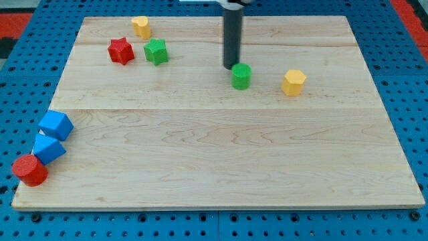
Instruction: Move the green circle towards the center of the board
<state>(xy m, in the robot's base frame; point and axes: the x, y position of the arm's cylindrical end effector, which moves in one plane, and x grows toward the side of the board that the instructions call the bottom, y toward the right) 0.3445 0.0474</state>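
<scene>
my tip (231, 66) bare rod, nothing held | small green circle block (241, 76) just below-right, touching or nearly | light wooden board (221, 161)

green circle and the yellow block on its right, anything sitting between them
Nothing. In the camera view only bare board separates the green circle from the yellow block; my tip is on the circle's other side.

Robotics lab bench, wooden board (214, 154) on blue perforated pegboard base (27, 73)
</scene>
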